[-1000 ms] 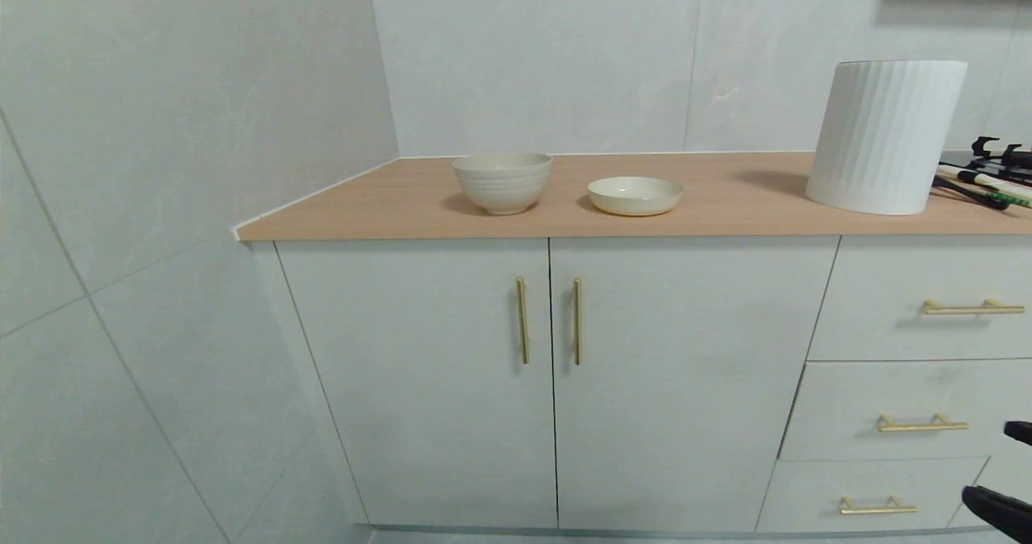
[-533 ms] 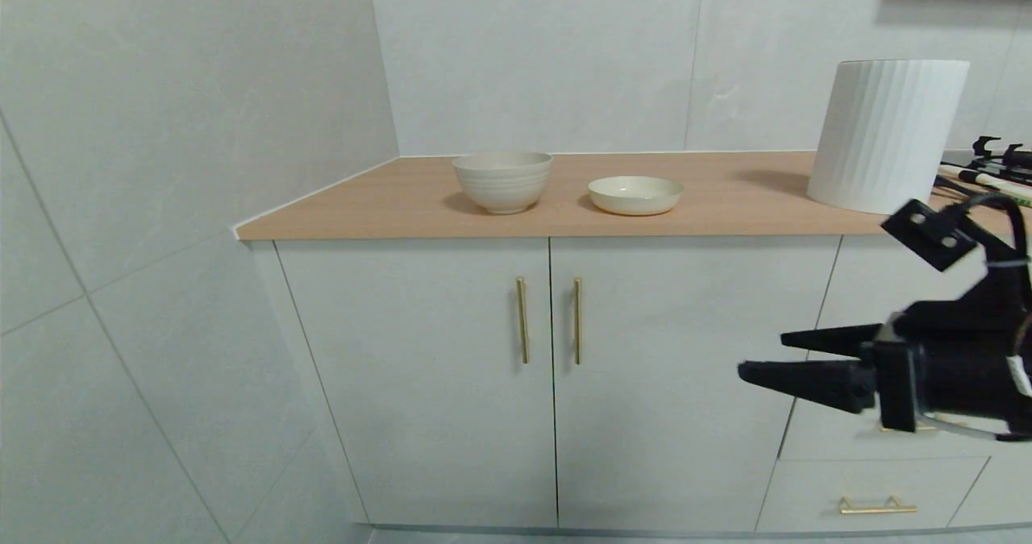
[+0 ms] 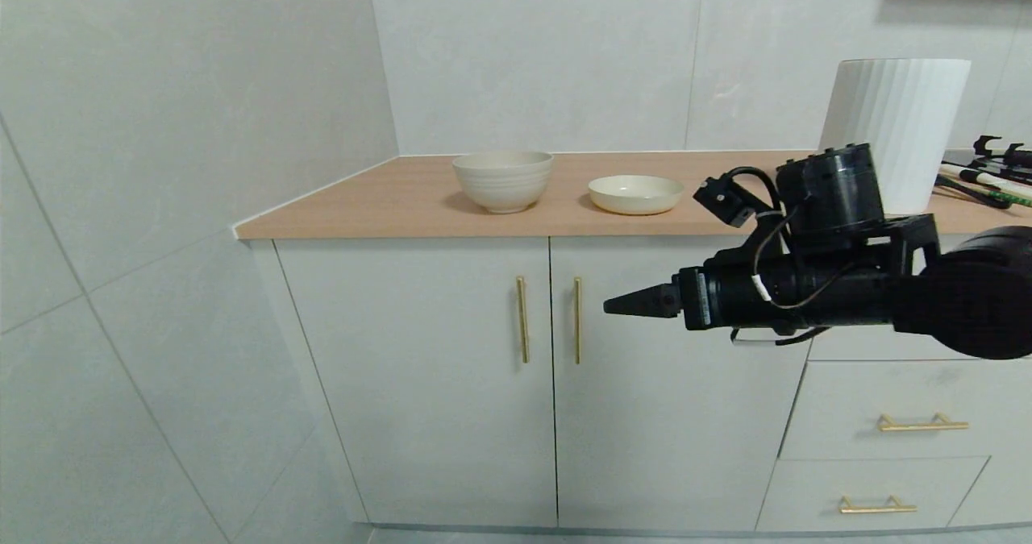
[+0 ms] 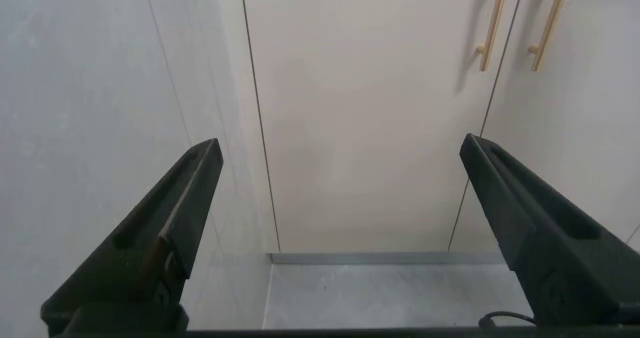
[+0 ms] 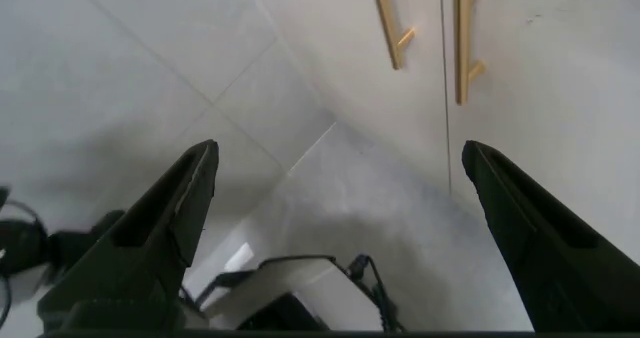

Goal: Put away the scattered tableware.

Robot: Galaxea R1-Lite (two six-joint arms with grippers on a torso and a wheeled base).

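Observation:
A cream ribbed bowl (image 3: pixel 502 180) and a shallow cream dish (image 3: pixel 635 194) stand side by side on the wooden countertop (image 3: pixel 387 205). Below and to the right of the dish, my right gripper (image 3: pixel 627 303) hangs in front of the right cabinet door (image 3: pixel 677 383), pointing left, with its tips close to the gold door handles (image 3: pixel 577 320). In the right wrist view the right gripper (image 5: pixel 338 153) is open and holds nothing, with the handles (image 5: pixel 465 38) beyond it. My left gripper (image 4: pixel 340 148) is open and empty, held back from the cabinet and facing the left door (image 4: pixel 350 108).
A tall white ribbed container (image 3: pixel 903 117) stands on the counter at the right, with several utensils (image 3: pixel 984 183) beyond it. Three drawers with gold pulls (image 3: pixel 921 425) sit right of the doors. A tiled wall (image 3: pixel 161 205) closes the left side.
My right arm has risen from the lower right corner and swung left in front of the cabinet. Bowl and dish have not moved.

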